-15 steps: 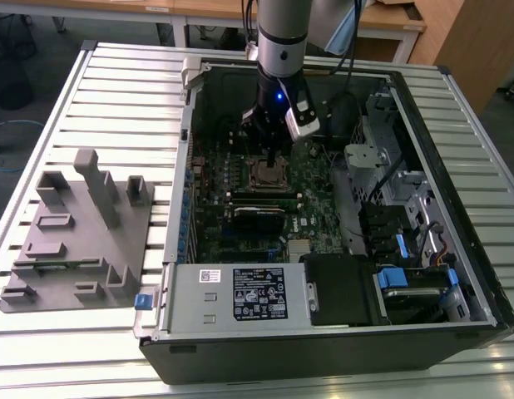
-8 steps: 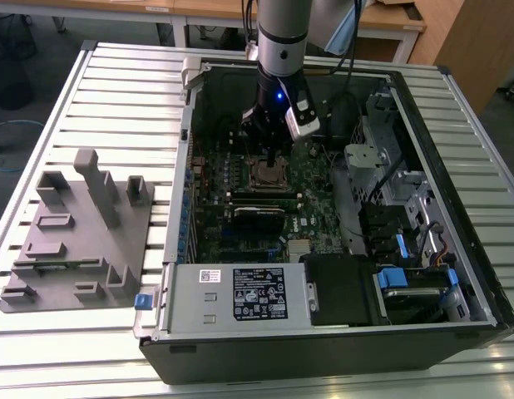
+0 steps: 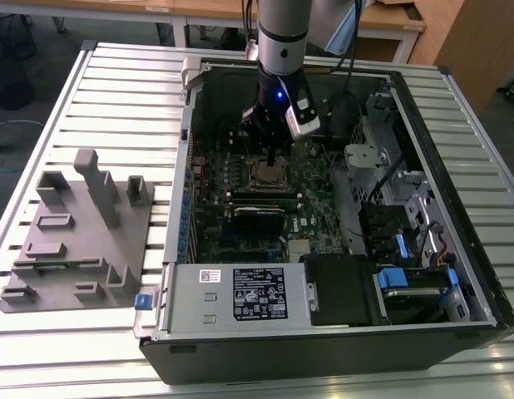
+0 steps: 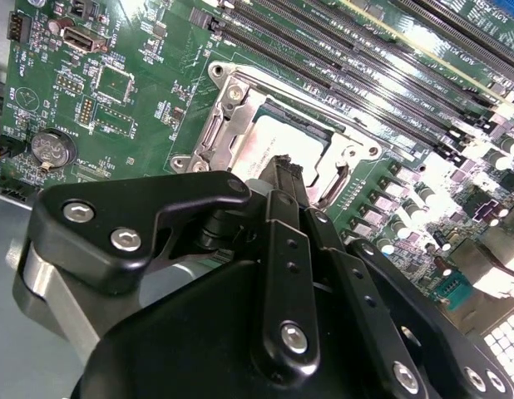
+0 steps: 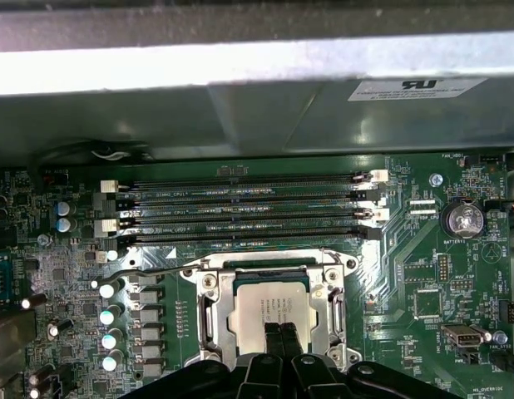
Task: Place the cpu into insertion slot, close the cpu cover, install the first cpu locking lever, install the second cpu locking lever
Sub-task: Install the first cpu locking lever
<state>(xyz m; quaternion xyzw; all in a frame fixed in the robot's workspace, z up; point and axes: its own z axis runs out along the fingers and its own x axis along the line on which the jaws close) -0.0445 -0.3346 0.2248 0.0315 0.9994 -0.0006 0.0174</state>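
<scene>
In the exterior view, the open computer case point(image 3: 423, 274) lay on its side on the slatted tabletop point(image 3: 116, 75), holding the green motherboard point(image 3: 317, 199). The arm point(image 3: 282, 41) reached straight down into it. The hand point(image 3: 275, 158) stood directly over the cpu point(image 3: 268, 175), so the chip lay right under the fingertips, not off to a side. A grey fixture block point(image 3: 74, 233) sat on the tabletop, well apart from the case towards the exterior view's left.

In the second wrist view, the hand point(image 4: 284, 173) pointed down at the cpu point(image 4: 274, 141). Its tip was at the chip's near edge, touching it or just above it; I could not tell which. The cpu cover point(image 4: 214, 137) lay flat around the chip, whose silver top showed through the cover's window. The memory slots point(image 4: 365, 50) ran past the far side.

In the first wrist view, the hand point(image 5: 279, 341) was narrow, its two fingers point(image 5: 269, 337) side by side with only a sliver between them, and it held nothing. They met the cpu point(image 5: 269, 303) near the middle of one edge. The chip was square, with no long axis to favour. It sat inside the insertion slot point(image 5: 269, 265), the cpu cover point(image 5: 214, 320) apparently down over it. A thin wire lever point(image 5: 145, 269) stuck out sideways from the frame's corner; whether it was latched I could not tell.
</scene>
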